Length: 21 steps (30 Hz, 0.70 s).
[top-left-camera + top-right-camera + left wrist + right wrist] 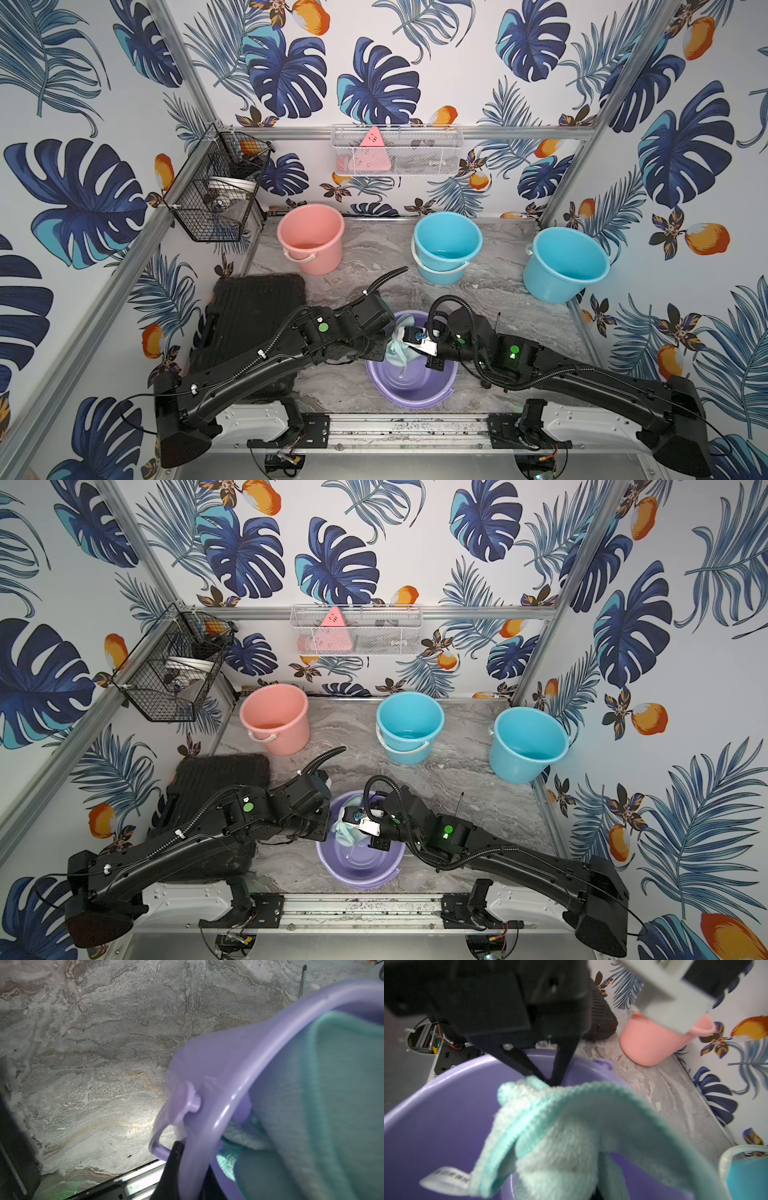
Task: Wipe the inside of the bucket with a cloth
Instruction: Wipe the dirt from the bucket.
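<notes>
Gripping purple bucket rim, left gripper jaws clamped; pinching cloth inside, right gripper jaws shut; black case left, pink bucket and blue buckets far back

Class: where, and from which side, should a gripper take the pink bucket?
Pinch the pink bucket at its rim from above, one finger inside, one outside. It stands upright and open, and its handle hangs flat against the near wall, probably hard to hook.

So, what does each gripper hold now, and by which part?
Left gripper: the purple bucket, by its rim near the handle pivot. Right gripper: the cloth, by a bunched fold.
</notes>
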Tool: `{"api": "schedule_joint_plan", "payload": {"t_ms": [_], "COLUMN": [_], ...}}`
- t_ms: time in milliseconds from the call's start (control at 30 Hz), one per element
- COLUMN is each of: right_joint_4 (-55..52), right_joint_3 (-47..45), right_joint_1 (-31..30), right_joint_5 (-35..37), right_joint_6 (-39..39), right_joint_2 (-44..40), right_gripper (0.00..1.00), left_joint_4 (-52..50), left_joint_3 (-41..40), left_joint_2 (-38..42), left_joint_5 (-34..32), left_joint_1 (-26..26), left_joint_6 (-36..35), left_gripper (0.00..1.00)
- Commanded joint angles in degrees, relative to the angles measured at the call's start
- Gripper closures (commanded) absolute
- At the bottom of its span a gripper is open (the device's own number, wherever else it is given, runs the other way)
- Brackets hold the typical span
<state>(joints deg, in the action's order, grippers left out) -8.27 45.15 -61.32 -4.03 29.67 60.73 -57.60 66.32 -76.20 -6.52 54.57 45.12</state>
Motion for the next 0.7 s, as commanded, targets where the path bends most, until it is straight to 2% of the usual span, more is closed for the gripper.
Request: {"api": "schedule_joint_plan", "payload": {"t_ms": [0,200,367,500,667], "right_joint_4": [-6.3,-14.2,-10.2,-6.7,-2.5], "right_joint_3": [3.6,10.0,8.1,6.1,2.2], "right_joint_1": [-0.1,-2.7,-5.7,-5.9,-5.9], "right_joint_5": [5.6,16.8,26.0,28.0,28.0], "right_joint_6": [7.9,22.7,34.8,38.0,38.3], "right_joint_2": [-0.6,2.7,6.0,8.9,13.4], "right_gripper": [1.00,1.00,1.00,1.00,1.00], "left_joint_4": [1.3,1.3,1.4,1.4,1.4], "left_joint_3": [0.0,0.4,0.8,1.1,1.4], "left_joint_2": [0.0,-0.3,-0.4,-0.6,-0.2], "left_joint_5": [-0.8,-0.5,-0.2,0.0,-0.2], "left_joint_1": [-0.1,-0.1,-0.1,-0.1,-0.1], "left_joint_6": [0.4,0.0,-0.3,-0.6,-0.9], "left_gripper": [1.00,1.00,1.00,1.00,1.00]}}
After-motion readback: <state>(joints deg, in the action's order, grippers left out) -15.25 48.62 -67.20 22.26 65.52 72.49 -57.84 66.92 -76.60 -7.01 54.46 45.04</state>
